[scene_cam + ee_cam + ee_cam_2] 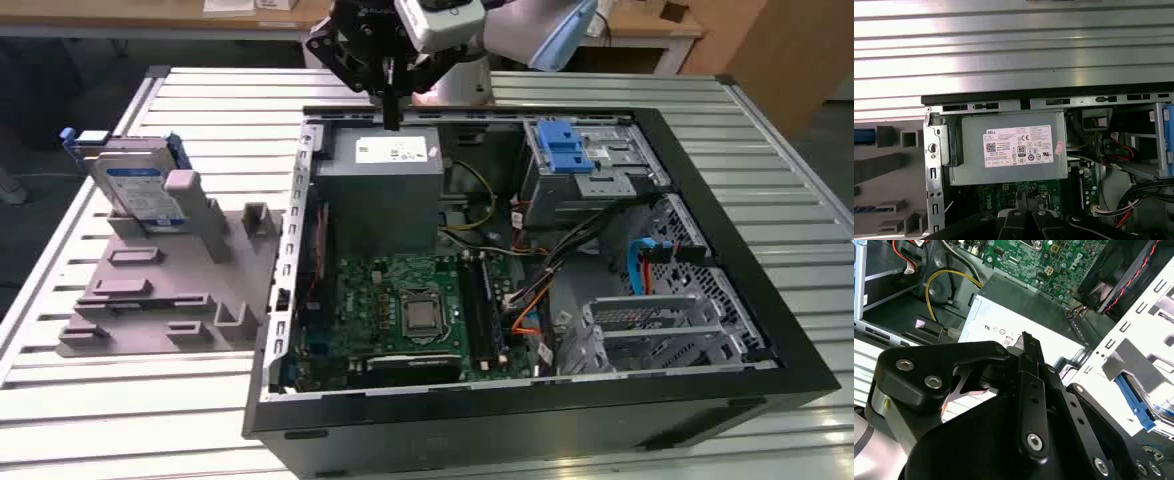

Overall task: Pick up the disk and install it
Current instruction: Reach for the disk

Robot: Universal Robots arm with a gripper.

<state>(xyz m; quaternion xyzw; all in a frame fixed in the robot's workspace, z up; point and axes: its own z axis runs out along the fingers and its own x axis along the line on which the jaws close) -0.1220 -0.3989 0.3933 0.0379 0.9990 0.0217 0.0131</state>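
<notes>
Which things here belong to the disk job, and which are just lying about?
Job: disk, upright in grey holder; open computer case; gripper, shut and empty, above the case.
Lying about: power supply, motherboard, blue latch.

**One of each: a count of the workbench**

In the exterior view, one open computer case (pixel 787 370) fills the centre and right. Inside it are one grey power supply (pixel 387 190), one green motherboard (pixel 400 310) and one blue latch piece (pixel 566 150). At upper left, one disk (pixel 140 190) stands in one grey holder (pixel 174 290). One gripper (pixel 391 118) is at top centre. One slatted table (pixel 107 420) lies beneath.
</notes>
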